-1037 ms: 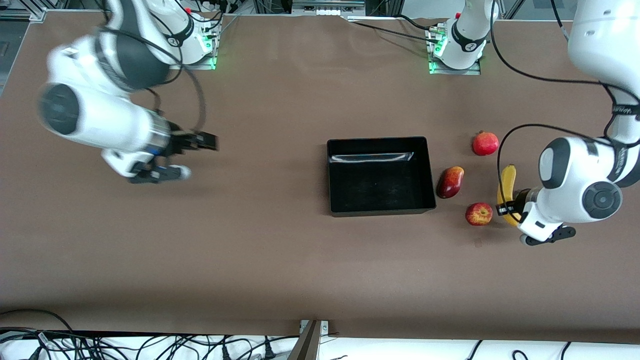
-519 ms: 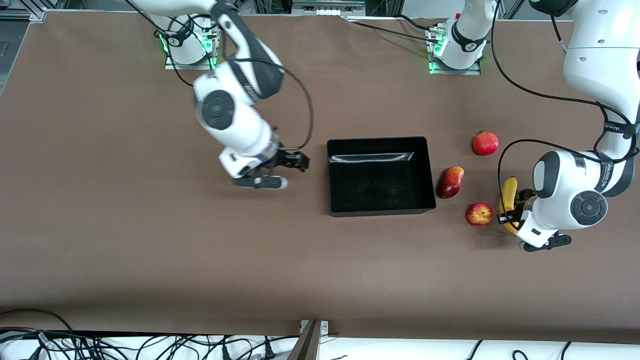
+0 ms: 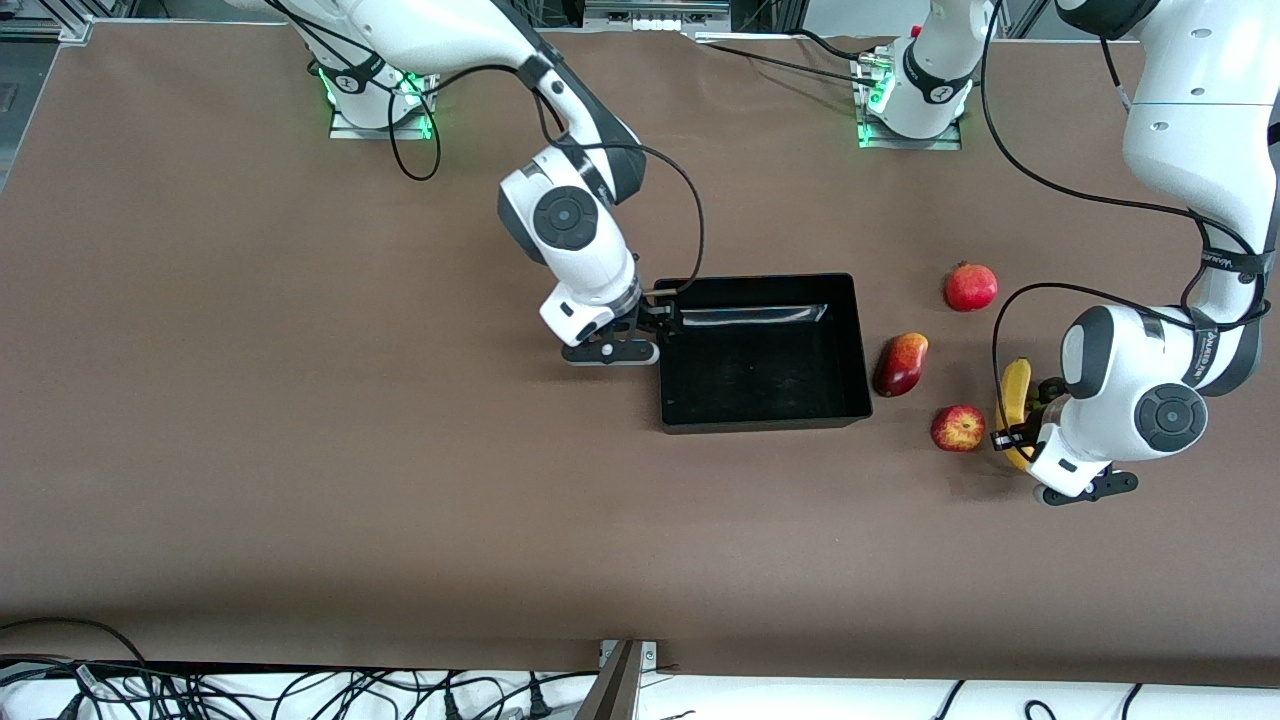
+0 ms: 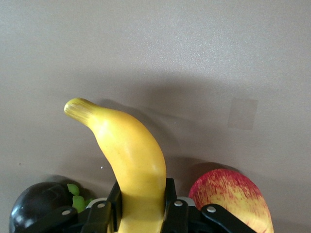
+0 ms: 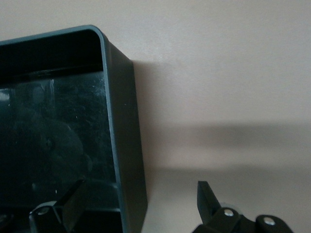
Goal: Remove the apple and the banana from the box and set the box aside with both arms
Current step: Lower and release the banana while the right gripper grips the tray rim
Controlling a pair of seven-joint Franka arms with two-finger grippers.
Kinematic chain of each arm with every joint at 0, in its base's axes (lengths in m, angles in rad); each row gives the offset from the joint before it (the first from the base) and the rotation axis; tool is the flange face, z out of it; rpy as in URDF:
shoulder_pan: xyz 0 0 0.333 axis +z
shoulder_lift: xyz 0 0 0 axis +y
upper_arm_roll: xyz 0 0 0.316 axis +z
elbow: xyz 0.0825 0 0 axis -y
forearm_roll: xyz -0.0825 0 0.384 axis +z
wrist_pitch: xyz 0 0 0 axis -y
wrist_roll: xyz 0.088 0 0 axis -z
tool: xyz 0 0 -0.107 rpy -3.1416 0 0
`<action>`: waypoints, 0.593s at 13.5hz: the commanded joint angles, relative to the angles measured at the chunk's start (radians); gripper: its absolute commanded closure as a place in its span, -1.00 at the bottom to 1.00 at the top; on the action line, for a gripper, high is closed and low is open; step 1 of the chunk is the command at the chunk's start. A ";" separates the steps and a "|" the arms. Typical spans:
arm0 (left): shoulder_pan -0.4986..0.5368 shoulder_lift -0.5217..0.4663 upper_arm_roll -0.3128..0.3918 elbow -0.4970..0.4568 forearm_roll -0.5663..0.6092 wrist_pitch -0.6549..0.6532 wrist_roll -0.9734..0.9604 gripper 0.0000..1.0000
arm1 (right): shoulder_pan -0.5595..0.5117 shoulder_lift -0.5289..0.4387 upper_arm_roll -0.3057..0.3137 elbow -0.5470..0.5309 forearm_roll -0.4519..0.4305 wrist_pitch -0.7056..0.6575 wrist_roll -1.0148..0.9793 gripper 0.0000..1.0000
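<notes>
- Our left hand [image 4: 141, 213] is clamped on the banana [image 4: 129, 160], low over the bench [image 3: 300, 480] beside the apple [image 3: 958, 428]; we judge it is about to set the banana down there, out of the way.
- The apple rests on the bench between the box [image 3: 762, 352] and the banana, already out.
- Our right hand [image 5: 138, 206] stands wide, fingers astride the box wall at the right arm's end, presumably ready to pinch it.
- The box lies empty mid-bench; moving it needs both hands, so the left must first let go.
</notes>
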 commanded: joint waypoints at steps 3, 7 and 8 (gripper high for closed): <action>0.005 0.040 0.004 0.011 0.020 0.056 0.016 0.51 | 0.033 0.053 -0.016 0.030 -0.064 0.063 0.082 -0.53; 0.004 0.071 0.012 0.011 0.021 0.093 0.008 0.35 | 0.034 0.088 -0.014 0.030 -0.064 0.105 0.074 1.00; 0.004 0.071 0.012 0.009 0.023 0.093 0.008 -0.12 | 0.036 0.088 -0.014 0.030 -0.064 0.120 0.072 1.00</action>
